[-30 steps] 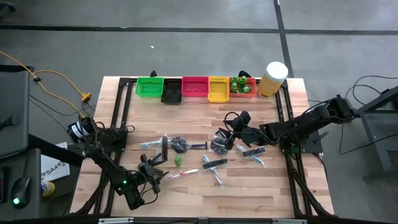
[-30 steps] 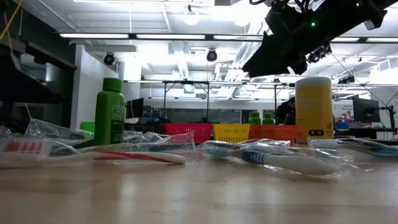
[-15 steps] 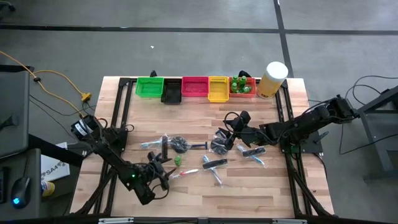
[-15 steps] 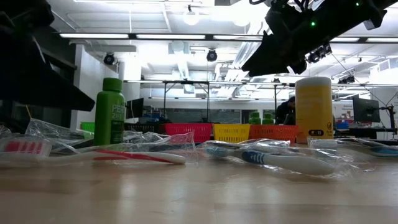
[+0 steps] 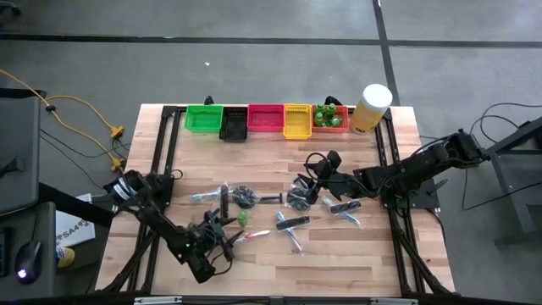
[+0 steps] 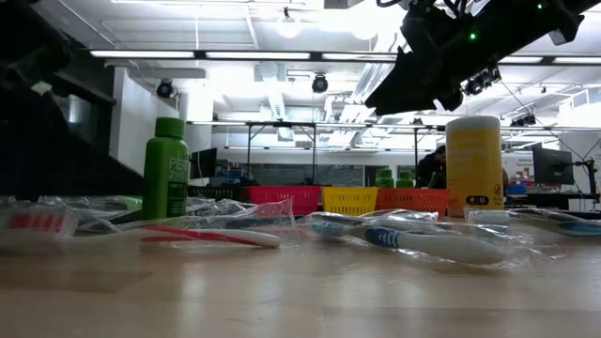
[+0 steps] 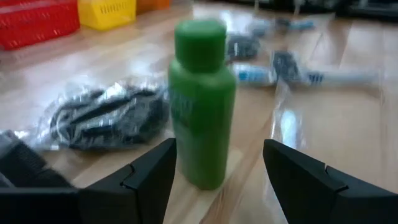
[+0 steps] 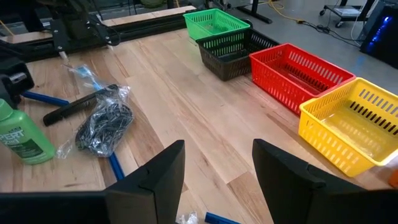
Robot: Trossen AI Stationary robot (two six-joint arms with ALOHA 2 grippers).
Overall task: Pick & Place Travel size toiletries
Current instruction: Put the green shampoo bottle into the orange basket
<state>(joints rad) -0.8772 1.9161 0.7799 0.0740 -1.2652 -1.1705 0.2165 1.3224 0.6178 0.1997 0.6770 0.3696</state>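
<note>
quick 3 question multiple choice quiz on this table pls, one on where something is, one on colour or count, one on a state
1. Where are the bins?
A. in a row along the table's far edge
B. stacked at the centre
C. on the floor

2. What colour is the bin beside the green one?
A. blue
B. black
C. white

3. How is the left gripper?
A. shut on a comb
B. open, fingers either side of the upright green bottle
C. shut on nothing

Key: 1 A, the high view shows them lined up there. 2 B, the black bin touches the green bin. 3 B, the left wrist view shows gaps beside the bottle.
</note>
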